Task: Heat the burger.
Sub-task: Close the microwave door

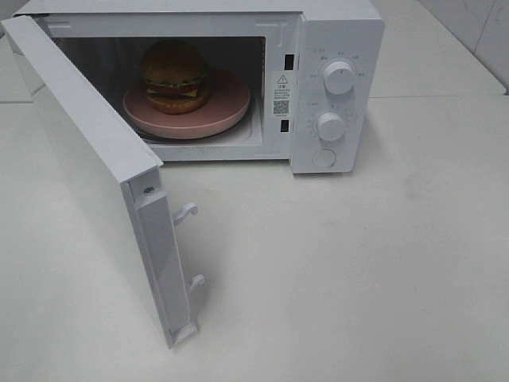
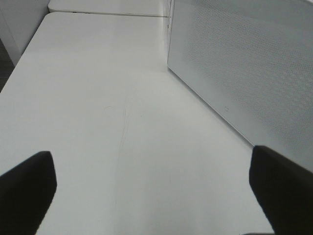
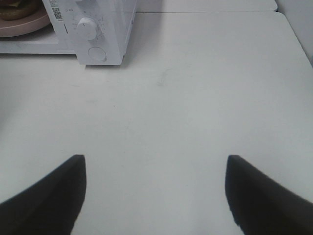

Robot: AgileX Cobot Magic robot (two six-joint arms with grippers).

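Sitting on a flat pink round plate point(image 1: 231, 113) inside the white microwave point(image 1: 338, 36), far left: small golden-bunned burger point(image 1: 175, 73). Open white door point(image 1: 83, 171) juts near-left, just beside the left gripper point(image 2: 151, 152); it and the right gripper point(image 3: 155, 159) both gape wide, empty.

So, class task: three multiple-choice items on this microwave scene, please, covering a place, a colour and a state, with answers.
1. Where is the burger? A on top of the microwave; B on the plate inside it; C beside it.
2. What colour is the plate? A pink; B blue; C black.
3. How is the door? A shut; B missing; C swung wide open.
Answers: 1 B, it sits on the plate in the cavity; 2 A, its rim shows pink; 3 C, it stands open with the cavity exposed.
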